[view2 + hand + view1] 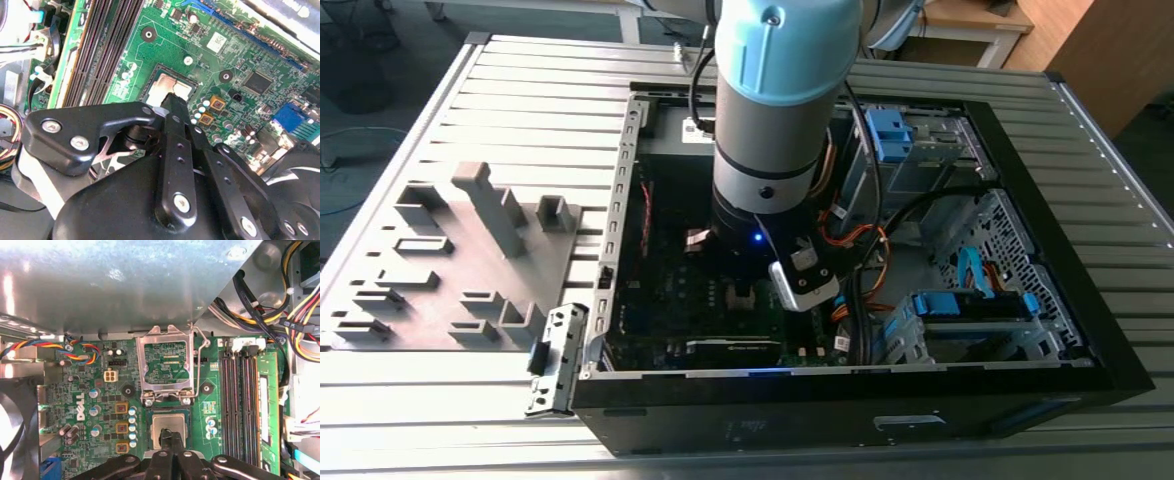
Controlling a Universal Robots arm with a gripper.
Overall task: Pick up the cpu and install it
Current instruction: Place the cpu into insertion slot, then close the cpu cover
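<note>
The cpu (169, 429) is a small silver-grey square lying flat in the socket of the green motherboard (90, 390); in the second wrist view the cpu (169, 89) sits the same way. My gripper (170, 436) is shut, its two black fingers pressed together with the tips at the cpu's near edge, on or just above its face. From the second wrist view, the gripper (173, 99) covers part of the chip. The metal socket bracket (167, 362) stands flipped open beside the socket. In the exterior view the arm (774, 150) reaches down into the open computer case (1041, 330).
Memory slots (242, 400) run alongside the socket. Bundles of coloured cables (295, 325) hang near the drive bay, and a fan (12, 440) sits at the board's edge. Outside the case, a grey fixture block (467, 250) rests on the slatted table (534, 90).
</note>
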